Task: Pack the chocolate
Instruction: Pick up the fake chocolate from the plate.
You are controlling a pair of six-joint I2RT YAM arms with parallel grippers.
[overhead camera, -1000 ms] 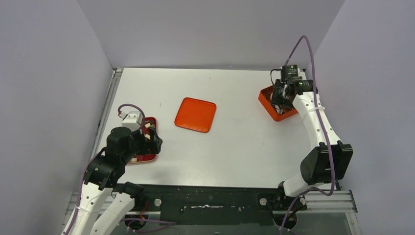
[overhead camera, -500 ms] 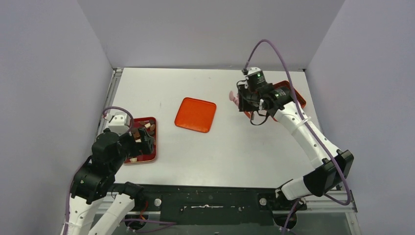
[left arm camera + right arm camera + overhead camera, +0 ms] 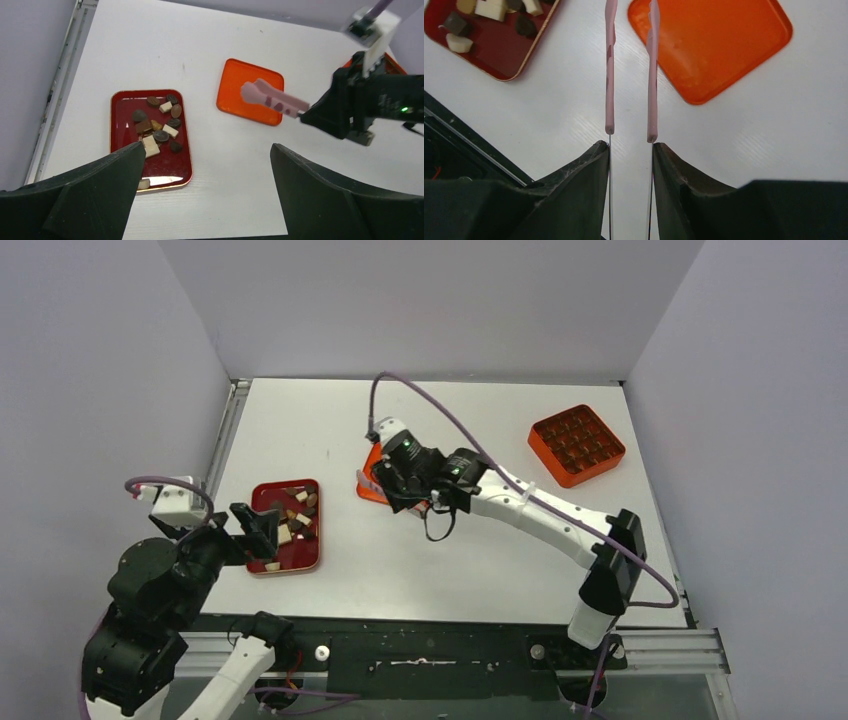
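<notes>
Sitting in a red tray [image 3: 300, 555] on the left side of the table [image 3: 480, 540], the chocolate [image 3: 293, 518] is a heap of little brown and cream bits.

The left wrist view shows most bits clearly. The right wrist view catches only a corner of the tray and a few bits. The top view shows an orange box [image 3: 577, 445] with small square holes far off to the right, and the right wrist view does not show it. The top view hides most of the flat orange lid [image 3: 714, 45] under the right arm, but both wrist views show it well.

The right gripper [image 3: 631, 150] is squeezed partway in on the ends of the pink tongs [image 3: 610, 75]. The two thin tong arms have a gap between them and reach out between the tray and the lid.

The left gripper [image 3: 207, 147] is spread wide above the near end of the tray, with nothing in it.
</notes>
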